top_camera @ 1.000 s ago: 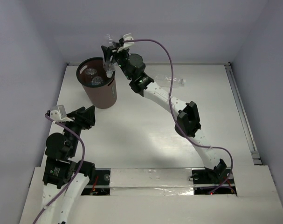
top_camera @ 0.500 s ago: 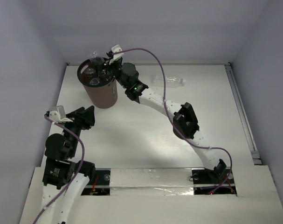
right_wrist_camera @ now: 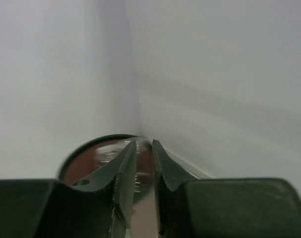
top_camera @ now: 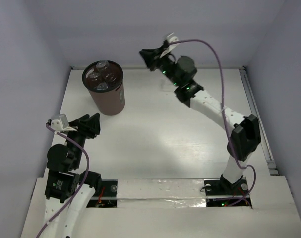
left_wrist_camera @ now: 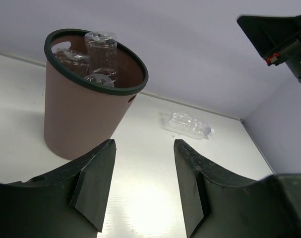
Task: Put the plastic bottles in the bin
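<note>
The brown bin (top_camera: 110, 101) stands at the far left of the table and holds several clear bottles (top_camera: 101, 75). It also shows in the left wrist view (left_wrist_camera: 76, 119) with bottles (left_wrist_camera: 99, 47) sticking up past its rim, and blurred in the right wrist view (right_wrist_camera: 86, 158). One clear bottle (left_wrist_camera: 187, 124) lies on its side by the back wall; my right arm mostly hides it in the top view. My right gripper (top_camera: 148, 53) is high near the back wall, right of the bin, empty, jaws a narrow gap apart (right_wrist_camera: 144, 144). My left gripper (top_camera: 90, 121) is open and empty near the bin's front (left_wrist_camera: 143, 148).
White walls enclose the table on three sides. A rail (top_camera: 257, 119) runs along the right edge. My right arm (top_camera: 210, 104) stretches across the right half of the table. Its gripper shows at the upper right of the left wrist view (left_wrist_camera: 279, 39).
My right gripper was over the bin with a clear bottle; it has swung right and away, empty, and the bottle is now in the bin. The left arm has not moved.
</note>
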Available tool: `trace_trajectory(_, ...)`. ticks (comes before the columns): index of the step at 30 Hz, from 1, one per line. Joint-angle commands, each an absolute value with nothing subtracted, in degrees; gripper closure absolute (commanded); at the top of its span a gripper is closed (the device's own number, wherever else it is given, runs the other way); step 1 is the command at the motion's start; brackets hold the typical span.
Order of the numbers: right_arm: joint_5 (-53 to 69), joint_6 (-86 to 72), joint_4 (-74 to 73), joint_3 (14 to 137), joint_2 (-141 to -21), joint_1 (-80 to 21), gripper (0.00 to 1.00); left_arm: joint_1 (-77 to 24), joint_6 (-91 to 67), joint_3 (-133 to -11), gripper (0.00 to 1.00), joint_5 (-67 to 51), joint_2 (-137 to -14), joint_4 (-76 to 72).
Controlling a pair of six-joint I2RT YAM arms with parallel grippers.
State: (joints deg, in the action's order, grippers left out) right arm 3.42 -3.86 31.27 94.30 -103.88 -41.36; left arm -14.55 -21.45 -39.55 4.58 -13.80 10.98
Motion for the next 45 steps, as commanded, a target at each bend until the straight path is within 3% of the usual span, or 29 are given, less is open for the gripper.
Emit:
trace_trajectory(1,11.5,-9.0,17.4,92.8,-102.6,-30.8,0.78,-14.8,-20.8,-40.8,0.53,4.0,-12.7,8.2)
trace_trajectory(4,14.5,-5.3,-0.3,98.5,-104.5,-24.8,0.80,-14.8,-20.8,-40.6,0.53,4.0,-12.6,8.3)
trace_trajectory(8,4.1,8.4,-17.5,107.2,-108.2,-20.5,0.74,-15.4,-20.8,-40.6,0.53,3.7,-13.2,8.2)
trace_trajectory(11,-0.3,15.9,-25.6,112.8,-112.6,-19.8,0.43,-16.0,-20.7,-40.6,0.53,3.4,-13.5,7.8)
trace_trajectory(12,-3.5,17.9,-27.9,113.6,-113.7,-19.8,0.27,-16.0,-20.7,-40.6,0.53,3.3,-13.7,7.6)
trace_trajectory(17,-8.7,24.7,-35.1,120.7,-122.8,-19.8,0.10,-16.5,-20.8,-40.5,0.53,2.9,-13.8,7.7)
trace_trajectory(35,-3.0,29.6,-43.8,141.4,-144.4,-20.3,0.09,-17.1,-20.8,-40.3,0.53,1.3,-15.0,6.9)
trace_trajectory(45,2.5,31.2,-51.4,148.1,-147.8,-21.4,0.13,-17.1,-20.7,-40.3,0.53,0.6,-15.3,6.5)
